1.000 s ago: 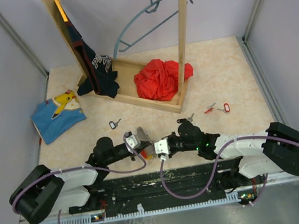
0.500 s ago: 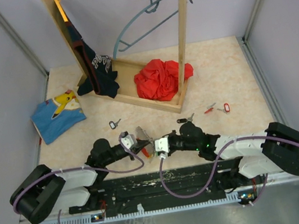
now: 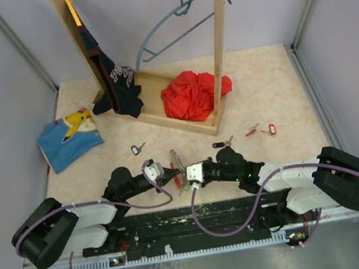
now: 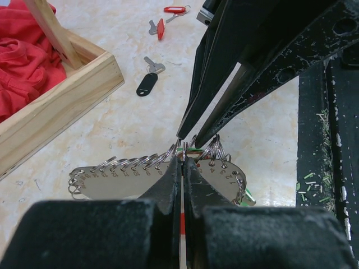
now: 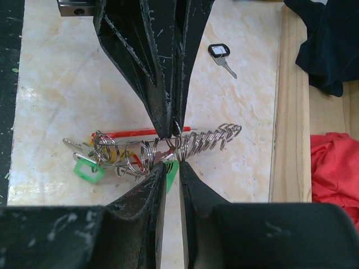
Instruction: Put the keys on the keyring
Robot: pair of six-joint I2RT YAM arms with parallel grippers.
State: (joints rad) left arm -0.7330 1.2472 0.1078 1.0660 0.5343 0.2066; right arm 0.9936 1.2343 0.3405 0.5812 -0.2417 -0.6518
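Note:
The keyring (image 4: 112, 182) is a numbered silver plate strung with several silver rings (image 5: 207, 139), a red strap and a green tab (image 5: 87, 168). It hangs between both arms near the table's front edge (image 3: 177, 169). My left gripper (image 4: 183, 159) is shut on the plate's top edge. My right gripper (image 5: 173, 167) faces it from the other side, jaws a narrow gap apart at the rings, with a green piece showing behind the gap. Loose keys lie on the table: a black-headed one (image 3: 138, 148), another black-headed one (image 4: 147, 83) and a red one (image 4: 160, 28).
A red tag (image 3: 271, 129) lies right of the red key. A wooden rack (image 3: 218, 53) with a blue hanger (image 3: 170, 30), a dark shirt (image 3: 113, 83) and a red cloth (image 3: 194, 94) stands at the back. A blue printed shirt (image 3: 69, 138) lies at left.
My right gripper's jaws have parted slightly. The keyring has turned in my left gripper, so its plate now shows edge-on from above.

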